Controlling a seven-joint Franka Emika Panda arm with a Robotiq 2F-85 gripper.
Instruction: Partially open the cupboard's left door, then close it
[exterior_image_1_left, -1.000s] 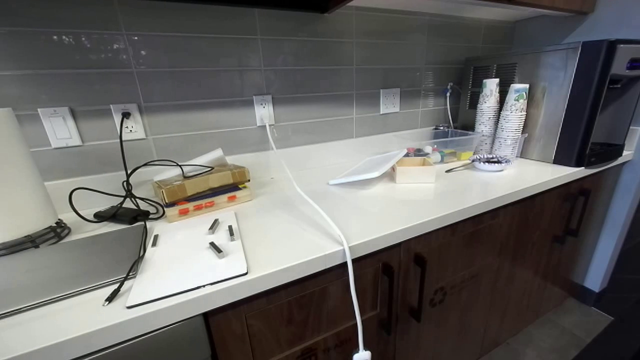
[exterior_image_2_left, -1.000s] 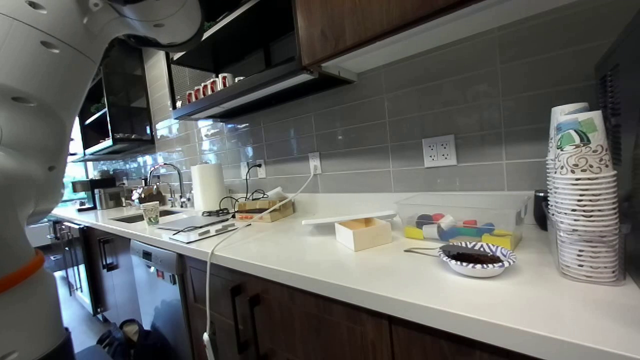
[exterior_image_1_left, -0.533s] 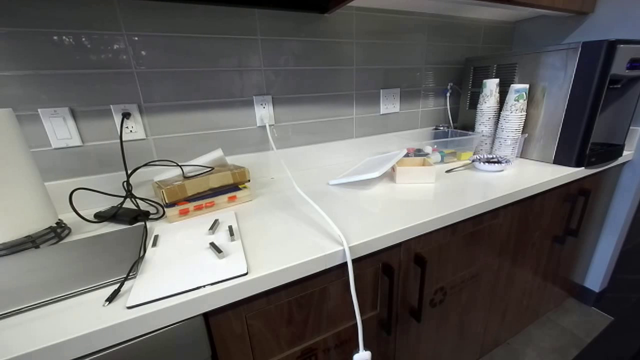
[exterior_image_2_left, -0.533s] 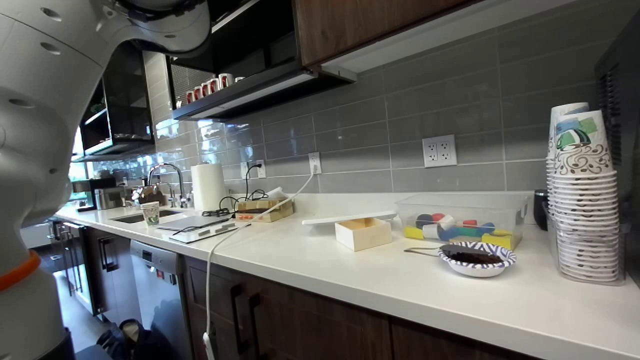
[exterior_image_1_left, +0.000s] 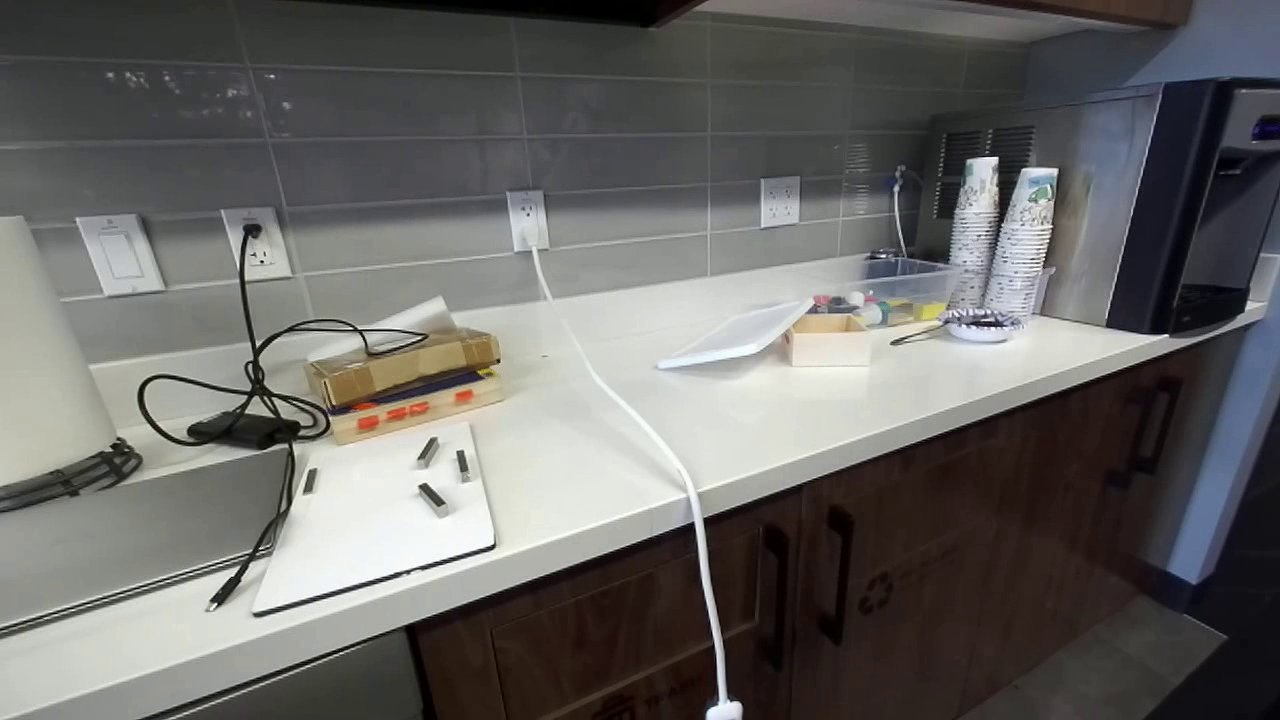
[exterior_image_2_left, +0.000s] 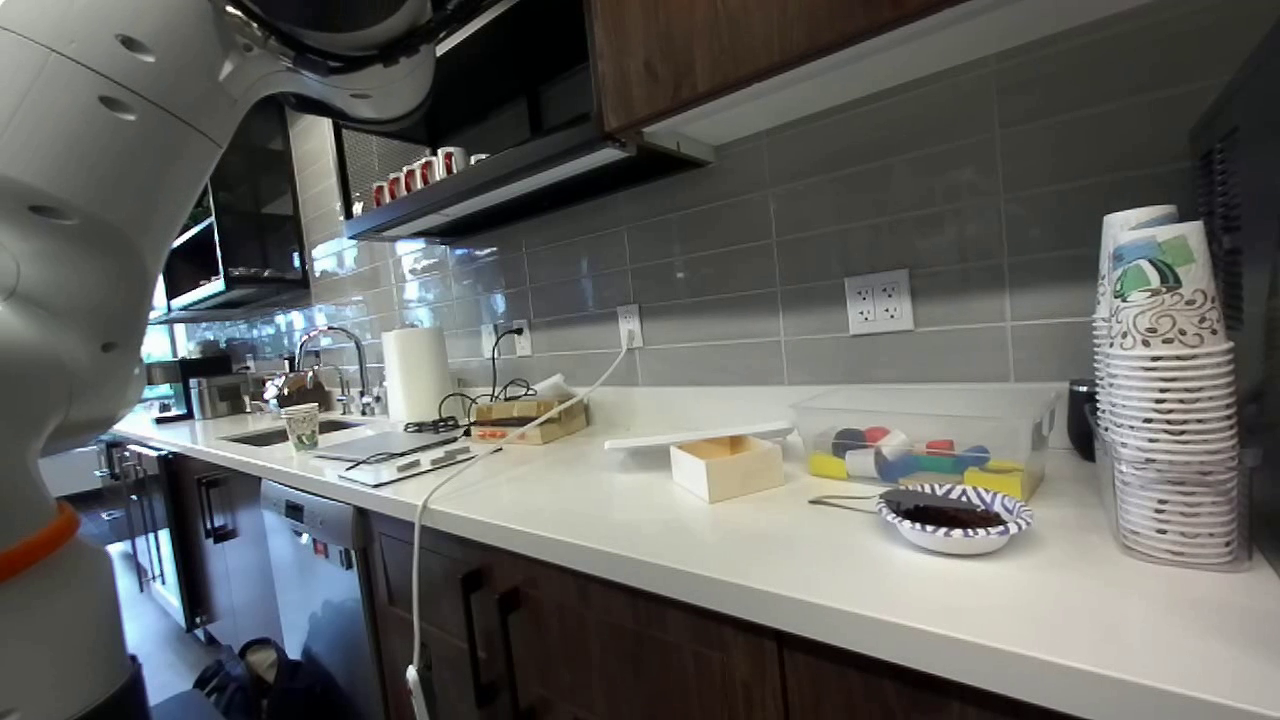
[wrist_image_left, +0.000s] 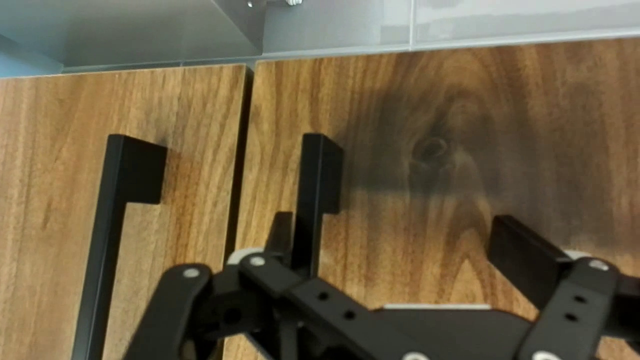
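The wrist picture seems to stand upside down, with wall tiles at its top, so the cupboard's left door (wrist_image_left: 430, 150) fills its right side. This wooden door looks about flush with its neighbour (wrist_image_left: 190, 110). Its black handle (wrist_image_left: 310, 185) passes between the jaws of my open gripper (wrist_image_left: 392, 225), close beside one finger (wrist_image_left: 280, 232). The opposite finger (wrist_image_left: 525, 260) stands well away from it, over bare wood. I cannot tell whether the near finger touches the handle. In an exterior view the brown upper cupboard (exterior_image_2_left: 760, 60) shows at the top; my gripper is out of both exterior views.
The neighbouring door's handle (wrist_image_left: 105, 240) runs alongside. My arm (exterior_image_2_left: 340, 80) rises at the left beside an open black shelf (exterior_image_2_left: 500, 170) with mugs. Below, the white counter (exterior_image_2_left: 620, 540) bears a wooden box (exterior_image_2_left: 725, 470), a clear bin (exterior_image_2_left: 920, 420) and stacked cups (exterior_image_2_left: 1170, 430).
In an exterior view the arm's upper part has shifted to the right and slightly downward. The objects on the counter have not moved.
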